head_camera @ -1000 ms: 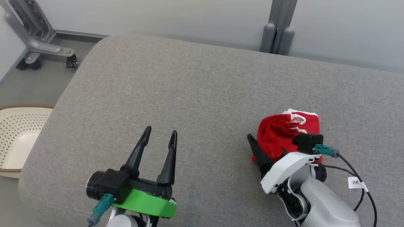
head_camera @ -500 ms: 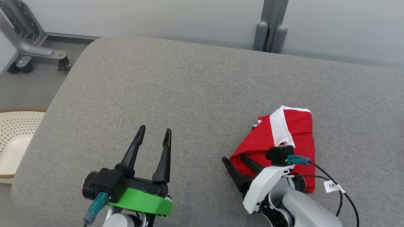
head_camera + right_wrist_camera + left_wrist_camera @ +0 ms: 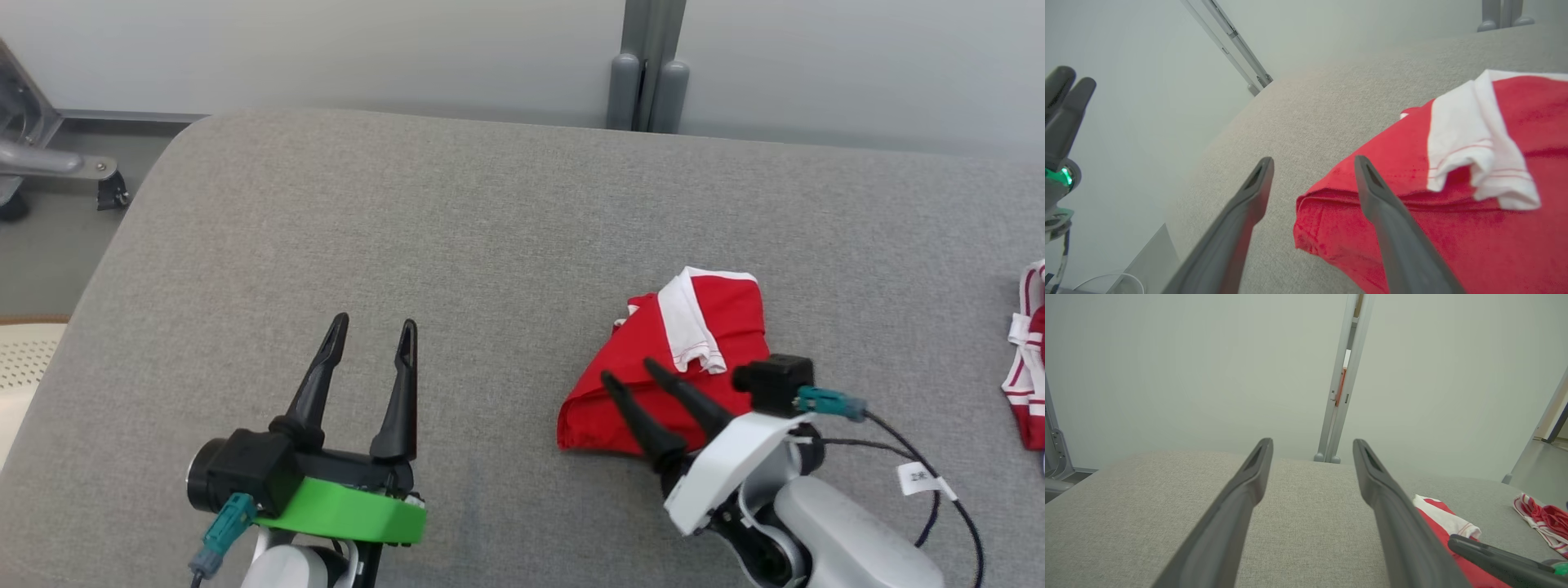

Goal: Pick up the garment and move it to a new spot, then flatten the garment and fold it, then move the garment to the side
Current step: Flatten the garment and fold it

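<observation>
Now my right fingers (image 3: 635, 415), spread and empty, are poised at the near corner of the red garment (image 3: 735, 318), which a second ago was bunched and now lies folded on the grey surface (image 3: 490, 245), so I reckon only shifting it aside remains.

Place: lab or robot test room.
Walls: bare pale panels (image 3: 326, 49), metal post (image 3: 653, 33) at 12 o'clock.
Gear: wheeled metal stand (image 3: 57, 166) at 10 o'clock.
Worktop: grey padded bench (image 3: 490, 245).

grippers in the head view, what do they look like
Both have two tapering black fingers. The left gripper sits on a green mount with a teal connector. The right gripper has a white housing, a black cable with a white tag.
</observation>
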